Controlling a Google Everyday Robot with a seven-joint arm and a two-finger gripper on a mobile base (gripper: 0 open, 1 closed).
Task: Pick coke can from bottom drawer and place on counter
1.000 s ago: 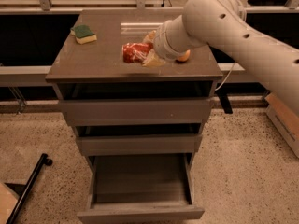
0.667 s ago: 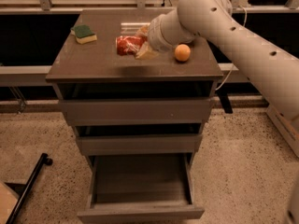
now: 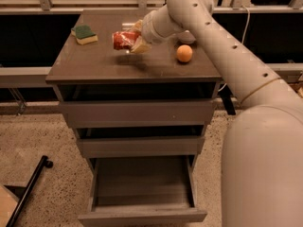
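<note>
The jaws, at the end of the arm point(image 3: 222, 46) reaching in from the right, clasp the coke can point(image 3: 124, 39) over the middle of the bench point(image 3: 94, 66). A sponge point(image 3: 85, 34) lies at the bench's back left and an orange point(image 3: 184, 53) to the can's right. Beneath two upper drawers point(image 3: 137, 112), the bottom drawer point(image 3: 142, 216) stands pulled out frontward.

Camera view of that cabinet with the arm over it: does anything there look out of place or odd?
Two things stand out. The red can lies sideways in the tool, held above the counter, not resting on it. The bottom drawer hangs wide open and empty. The orange and sponge sit normally.
</note>
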